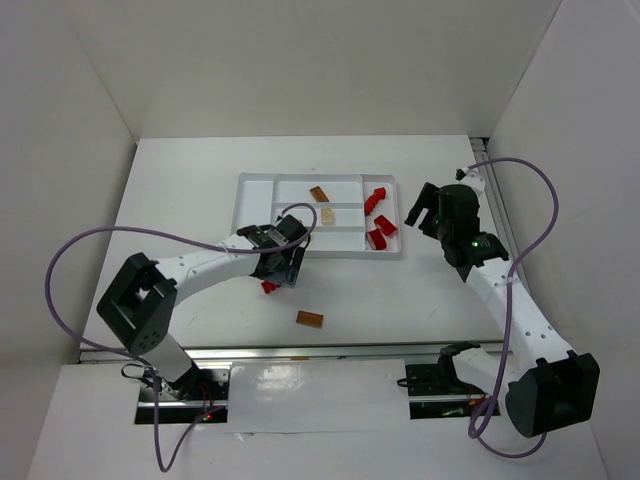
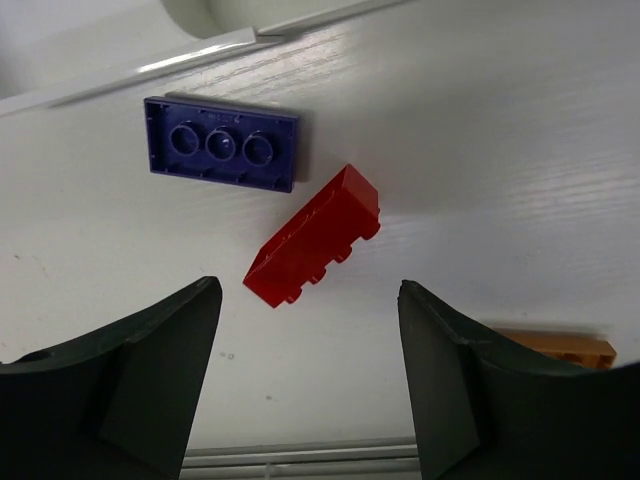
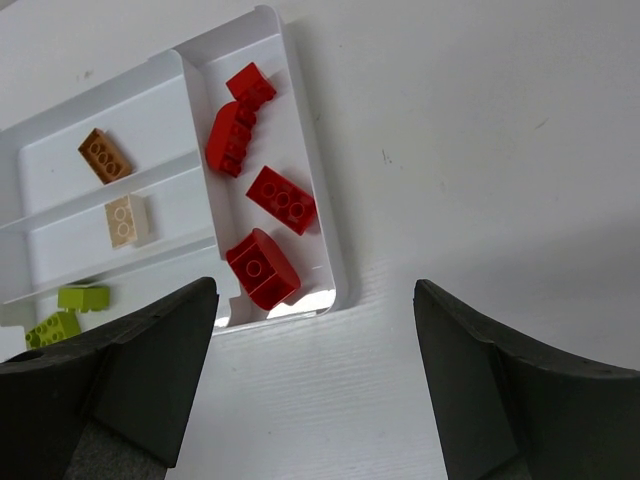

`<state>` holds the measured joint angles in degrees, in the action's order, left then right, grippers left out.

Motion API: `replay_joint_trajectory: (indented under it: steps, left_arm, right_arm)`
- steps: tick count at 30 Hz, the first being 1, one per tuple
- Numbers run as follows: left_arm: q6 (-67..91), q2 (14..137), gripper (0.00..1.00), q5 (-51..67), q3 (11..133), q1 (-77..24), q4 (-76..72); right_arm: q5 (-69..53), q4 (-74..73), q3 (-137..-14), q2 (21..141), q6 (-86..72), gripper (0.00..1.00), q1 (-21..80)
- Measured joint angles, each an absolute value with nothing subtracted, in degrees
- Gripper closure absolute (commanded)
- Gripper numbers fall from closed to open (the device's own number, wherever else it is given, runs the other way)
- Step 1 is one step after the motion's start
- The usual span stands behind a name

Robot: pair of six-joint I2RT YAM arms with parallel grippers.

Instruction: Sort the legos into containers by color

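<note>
- Left gripper (image 2: 305, 298) spread wide, clasping nothing, low over the table (image 1: 190, 190), just in front of the tray (image 1: 247, 208).
- Between its fingers in the wrist view, a red brick (image 2: 315, 235): on its side, slantwise, studs toward the lower right, clear of both fingers.
- Just beyond that, a purple brick (image 2: 222, 142), underside up, close to the red one but apart from it, near the tray's edge.
- At the right edge of the same view, an orange brick (image 2: 560, 347), partly hidden behind a finger. In the top view, alone on the table, nearer the arm bases.
- Right gripper (image 3: 315, 295) likewise released and empty, held above the table just off the tray's right end.
- In the sideways end slot, four red bricks (image 3: 282, 200), strung along its length, the two at the far end touching.
- In the farthest long slot, one brown brick (image 3: 105, 155), lying at a slant.
- In the next slot, one tan brick (image 3: 127, 220), studs up.
- In the slot nearer than that, two green bricks (image 3: 83, 297), close together, the lower one right at the edge of the right gripper's finger in the wrist view.
</note>
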<state>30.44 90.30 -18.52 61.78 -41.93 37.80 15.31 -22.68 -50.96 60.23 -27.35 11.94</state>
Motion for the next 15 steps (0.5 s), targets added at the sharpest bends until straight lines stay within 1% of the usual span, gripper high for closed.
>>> replay_joint_trajectory:
  steps: [3, 7, 8, 10, 14, 15]
  left_arm:
    - [30.24, 93.78, 0.18, -18.57, 62.11, -41.93, 36.95]
    - [30.20, 96.60, 0.26, -18.68, 62.17, -41.93, 36.80]
    - [30.22, 96.79, 0.30, -18.70, 62.15, -41.93, 36.71]
    - [30.35, 96.99, 0.34, -18.81, 62.17, -41.93, 36.40]
    - [30.39, 97.54, 0.48, -18.61, 62.28, -41.93, 35.86]
    - [30.41, 97.58, 0.48, -18.57, 62.28, -41.93, 35.88]
  right_arm:
    - [15.18, -22.68, -50.96, 60.23, -27.35, 0.14, 11.94]
    - [15.18, -22.68, -50.96, 60.23, -27.35, 0.14, 11.94]
    - [15.18, -22.68, -50.96, 60.23, -27.35, 0.14, 11.94]
    - [15.18, -22.68, -50.96, 60.23, -27.35, 0.14, 11.94]
    - [15.18, -22.68, -50.96, 60.23, -27.38, 0.14, 11.94]
    - [15.18, -22.68, -50.96, 60.23, -27.40, 0.14, 11.94]
